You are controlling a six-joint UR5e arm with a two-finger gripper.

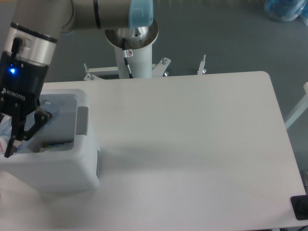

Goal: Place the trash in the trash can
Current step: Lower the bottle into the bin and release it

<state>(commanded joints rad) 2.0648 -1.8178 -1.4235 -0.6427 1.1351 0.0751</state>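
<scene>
- Trash is only partly in view: a sliver of the clear bottle [4, 131], pale blue with a bit of red and white at its lower end, shows at the far left edge of the frame, right against the gripper's fingers and inside the mouth of the trash can [57, 166].
- Most of the bottle is cut off by the frame edge, so its full pose cannot be told.
- A small yellowish-green scrap [54, 144] lies low inside the can near its front wall; whether it is the wrapper cannot be told.
- The gripper [17, 139] hangs over the left part of the can's opening, black fingers [33, 127] pointing down into it, a blue light glowing on its body.
- Its fingers appear drawn fairly near each other with the bottle sliver beside them, but whether they are clamped on the bottle or have let it go cannot be told, as the left finger sits at the frame edge.
- The can is a white rounded box at the left front of the white table [192, 144], with a grey panel [82, 120] on its right side facing the table's middle.
- The arm [82, 12] reaches in from the top, silver with a blue joint cap, above its round base post [132, 48] behind the table's far edge.
- A black object [300, 207] sits at the table's near right corner.
</scene>
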